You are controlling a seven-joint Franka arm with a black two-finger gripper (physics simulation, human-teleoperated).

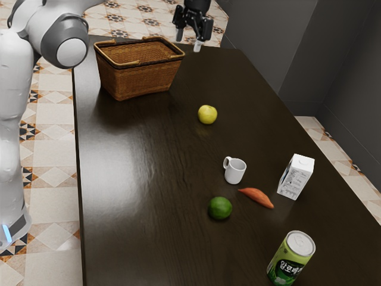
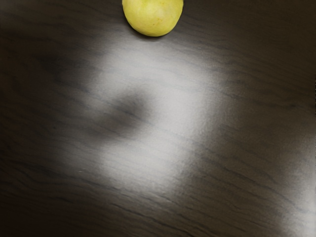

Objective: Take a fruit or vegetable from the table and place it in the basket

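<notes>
Below the spread-fingered gripper (image 1: 189, 40), off to one side, sits what is probably an apple (image 1: 207, 115), smooth, yellow, faintly specked in the wrist view, while the exterior view adds a wicker basket (image 1: 140, 79).

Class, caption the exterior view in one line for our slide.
The tool hangs open and empty; a dark table holds basket, yellow fruit, mug, green fruit, orange vegetable, carton and can.
</notes>
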